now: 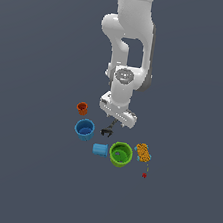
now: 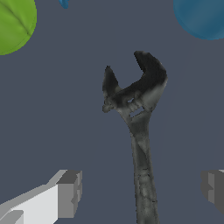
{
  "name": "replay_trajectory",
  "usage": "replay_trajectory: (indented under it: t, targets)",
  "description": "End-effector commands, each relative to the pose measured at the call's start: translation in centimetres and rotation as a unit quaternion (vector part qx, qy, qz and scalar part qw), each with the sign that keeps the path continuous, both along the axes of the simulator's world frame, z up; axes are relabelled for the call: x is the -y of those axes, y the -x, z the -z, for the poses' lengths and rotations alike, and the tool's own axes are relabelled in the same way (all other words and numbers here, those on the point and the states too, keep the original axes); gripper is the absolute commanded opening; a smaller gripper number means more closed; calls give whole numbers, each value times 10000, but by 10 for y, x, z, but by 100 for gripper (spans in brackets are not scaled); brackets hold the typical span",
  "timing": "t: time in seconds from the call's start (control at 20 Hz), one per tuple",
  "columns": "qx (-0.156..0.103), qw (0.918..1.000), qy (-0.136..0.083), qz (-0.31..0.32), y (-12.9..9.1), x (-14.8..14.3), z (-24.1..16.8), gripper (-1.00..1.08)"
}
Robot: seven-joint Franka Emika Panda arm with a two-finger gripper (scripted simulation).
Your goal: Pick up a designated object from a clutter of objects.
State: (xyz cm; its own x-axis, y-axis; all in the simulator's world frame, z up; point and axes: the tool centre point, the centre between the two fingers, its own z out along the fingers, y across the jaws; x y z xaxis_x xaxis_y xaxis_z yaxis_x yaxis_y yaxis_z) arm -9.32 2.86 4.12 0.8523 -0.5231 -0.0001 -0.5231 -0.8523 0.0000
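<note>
The black wrench-like tool lies flat on the grey floor, forked head away from the wrist camera, thin dark-grey handle running between my fingers. In the exterior view the tool sits between the blue cup and the green cup, its handle partly hidden under my hand. My gripper is open, low over the handle, one finger on each side, not touching it. In the exterior view the gripper hangs just above the tool.
An orange cup stands beyond the blue cup. A light-blue cylinder lies beside the green cup. An orange-yellow bumpy lump and a tiny red bit lie at the exterior view's right. Green cup and blue cup edge the wrist view.
</note>
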Motion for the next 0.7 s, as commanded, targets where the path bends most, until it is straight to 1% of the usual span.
replay_trajectory:
  t: [0.0,0.25,0.5,0.55,0.65]
  targets:
    - [-2,10000,0,5,1,0,11,100]
    - [0,10000,0,11,1,0,27,100]
    - [0,10000,0,13,1,0,33,100]
    - [0,10000,0,13,1,0,33,-100]
    - [0,10000,0,13,1,0,33,-100]
